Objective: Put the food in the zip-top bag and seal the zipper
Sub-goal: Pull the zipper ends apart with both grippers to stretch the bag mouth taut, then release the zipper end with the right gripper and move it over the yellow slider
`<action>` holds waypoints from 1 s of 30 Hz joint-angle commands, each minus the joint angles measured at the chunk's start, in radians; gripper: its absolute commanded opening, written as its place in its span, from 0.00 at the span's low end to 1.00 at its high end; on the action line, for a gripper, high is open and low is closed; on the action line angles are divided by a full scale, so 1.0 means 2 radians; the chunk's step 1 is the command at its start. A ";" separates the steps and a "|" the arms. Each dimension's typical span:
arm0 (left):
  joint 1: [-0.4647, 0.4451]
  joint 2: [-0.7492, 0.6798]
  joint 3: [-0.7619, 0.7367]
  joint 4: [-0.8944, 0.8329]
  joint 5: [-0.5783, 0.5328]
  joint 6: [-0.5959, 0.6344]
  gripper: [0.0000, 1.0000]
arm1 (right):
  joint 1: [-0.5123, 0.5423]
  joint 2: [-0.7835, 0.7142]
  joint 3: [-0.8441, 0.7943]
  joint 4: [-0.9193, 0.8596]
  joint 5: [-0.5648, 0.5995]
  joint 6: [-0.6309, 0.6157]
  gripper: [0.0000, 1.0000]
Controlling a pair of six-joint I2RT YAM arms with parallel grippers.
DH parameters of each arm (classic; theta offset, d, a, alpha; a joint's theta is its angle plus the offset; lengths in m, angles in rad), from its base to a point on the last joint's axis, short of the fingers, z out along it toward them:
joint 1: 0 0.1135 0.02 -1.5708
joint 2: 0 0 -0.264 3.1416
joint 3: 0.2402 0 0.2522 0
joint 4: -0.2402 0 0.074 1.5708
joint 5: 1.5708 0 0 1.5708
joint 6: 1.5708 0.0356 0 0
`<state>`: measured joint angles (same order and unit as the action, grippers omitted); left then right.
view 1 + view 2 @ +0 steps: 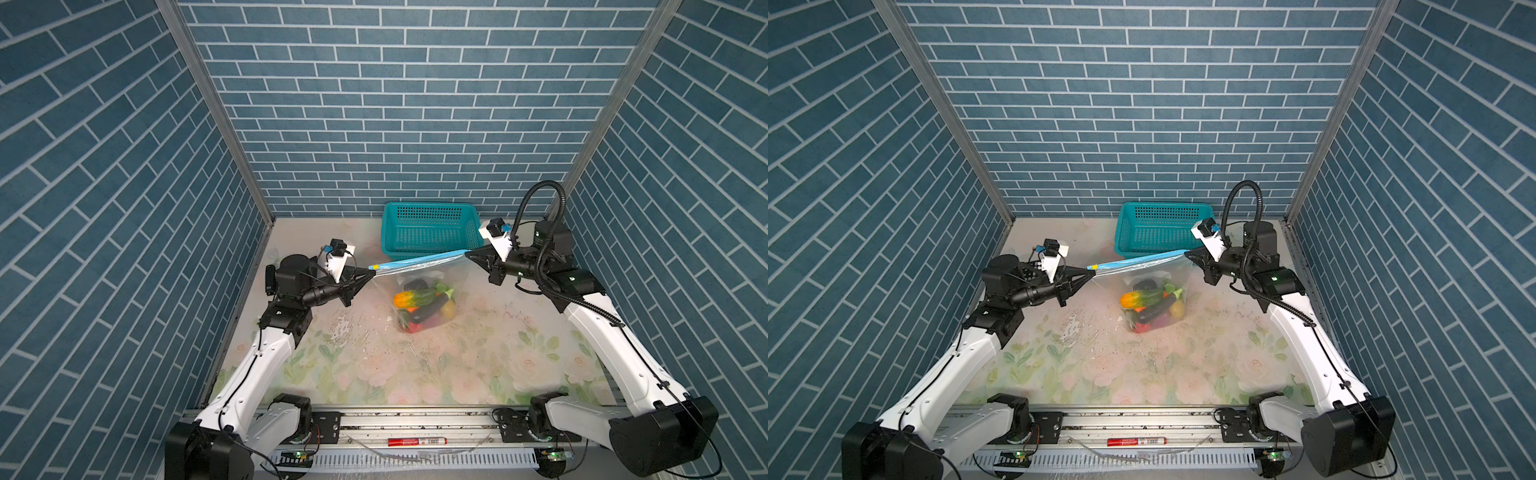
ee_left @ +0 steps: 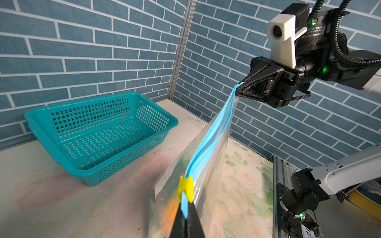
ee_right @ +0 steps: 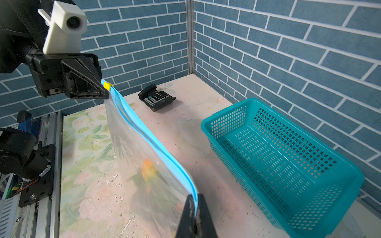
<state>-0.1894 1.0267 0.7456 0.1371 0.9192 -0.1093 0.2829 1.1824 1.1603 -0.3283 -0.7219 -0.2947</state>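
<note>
As far as I can judge the loading is done. The food [image 1: 419, 307] sits heaped at the bottom of the zip-top bag [image 1: 386, 291], which hangs between my two arms. Its lower end seems to rest on the bench [image 1: 374, 365], in front of the teal basket [image 1: 430, 226] (nothing shows inside it). So I'm on the sealing step.

The left claw [image 1: 371, 271] is clenched on one end of the zipper [image 1: 419, 260] and the right claw [image 1: 467, 252] is clenched on the opposite end, with the strip stretched between them. In both wrist views the two blue tracks stand apart along most of their length, so I take the mouth to be unsealed. The yellow slider tab [image 2: 185, 184] sits just beyond the left claw's tips.

Next, I reckon the slider has to travel the whole strip toward the right claw. For that the left claw must anchor its end firmly while the right takes hold of the tab itself, not the strip behind it. The film is slack and crinkly, so tension matters.

As for writing, the motor housing [image 2: 309, 31] behind the right claw carries a small upside-down label. I make out "DAMIAO"; the rest is too fine. The red marker [image 1: 417, 441] on the front rail has print I can't read, and the bag shows no legible text
</note>
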 commanded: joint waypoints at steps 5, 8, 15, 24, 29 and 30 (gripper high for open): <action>-0.022 0.016 0.038 -0.048 -0.022 0.034 0.00 | -0.022 -0.008 -0.013 0.002 0.029 -0.052 0.07; -0.033 0.021 0.044 -0.044 -0.022 0.034 0.00 | -0.023 -0.010 -0.002 -0.028 0.017 -0.069 0.33; -0.047 0.011 0.062 -0.074 -0.024 0.051 0.00 | -0.013 -0.015 0.058 -0.081 -0.078 -0.082 0.50; -0.068 -0.005 0.053 -0.067 -0.030 0.084 0.00 | 0.114 0.046 0.143 -0.119 -0.086 -0.150 0.66; -0.077 -0.013 0.033 -0.011 -0.031 0.090 0.00 | 0.160 0.132 0.231 -0.170 -0.100 -0.190 0.65; -0.079 -0.015 0.030 0.000 -0.032 0.091 0.00 | 0.166 0.149 0.254 -0.192 -0.102 -0.204 0.66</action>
<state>-0.3363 1.0203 0.8207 0.0402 0.8555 0.0448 0.5907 1.4158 1.5871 -0.5896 -0.8845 -0.5819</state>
